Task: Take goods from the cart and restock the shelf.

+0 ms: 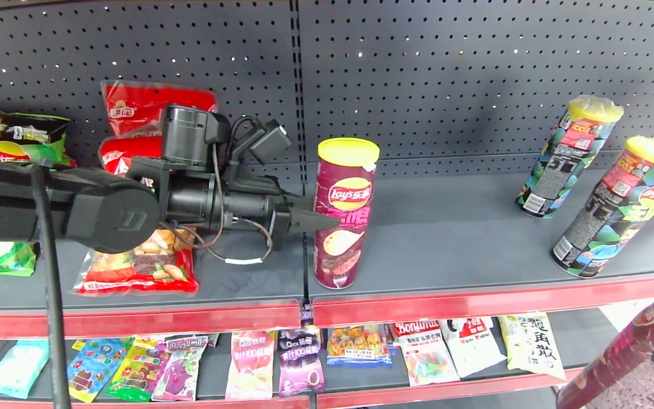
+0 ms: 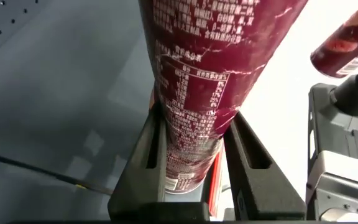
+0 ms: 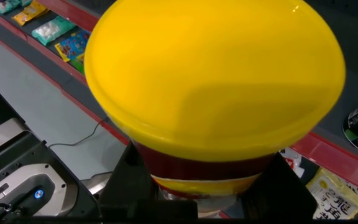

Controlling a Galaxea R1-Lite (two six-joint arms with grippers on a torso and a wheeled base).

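A purple chip can with a yellow lid stands upright on the grey shelf, near its front edge. My left gripper comes in from the left and is shut on the can's middle. In the left wrist view its black fingers press both sides of the purple chip can. At the lower right, below shelf level, my right gripper is shut on a dark red chip can. The yellow lid of that can hides the fingers.
Two dark patterned cans lean at the shelf's right end. Red snack bags, a nut bag and green chip bags lie at the left. The lower shelf holds several snack packs. Bare shelf lies between the purple can and the right cans.
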